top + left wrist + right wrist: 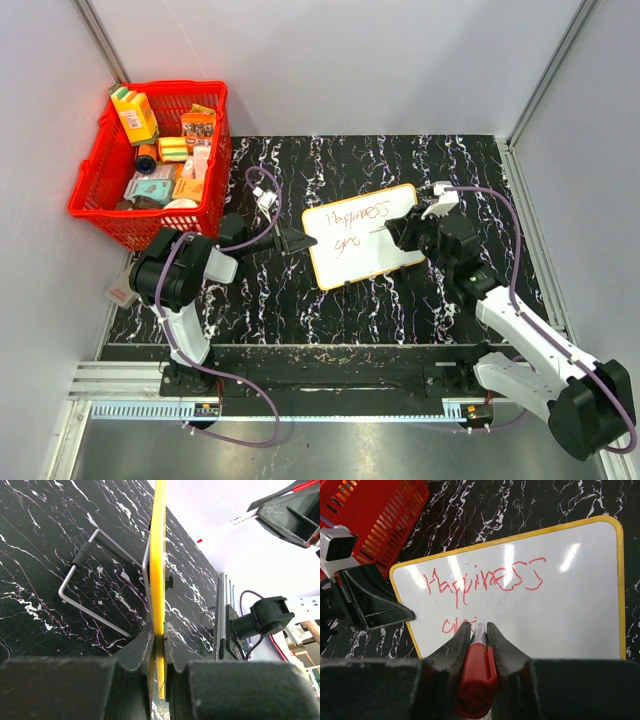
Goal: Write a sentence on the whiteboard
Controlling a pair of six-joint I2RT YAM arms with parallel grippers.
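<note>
Right gripper (479, 629) clamps a red marker (476, 675) at the line below "Happiness"; left gripper (159, 631) pinches the whiteboard (560, 610) rim.

whiteboard (380, 250): 1 | written lines (358, 213): 2 | red marker (476, 675): 1 | red basket (100, 215): 1

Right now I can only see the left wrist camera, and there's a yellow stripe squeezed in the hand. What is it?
Observer: That is the rim of the whiteboard, seen edge-on; the left hand grips its left edge.
Operator: Is anything written on it?
Observer: Yes, the sentence in red: the top line reads "Happiness", and a second line starts below.
Operator: Who's writing?
Observer: The right hand holds a red marker, its tip at that second line.
</note>
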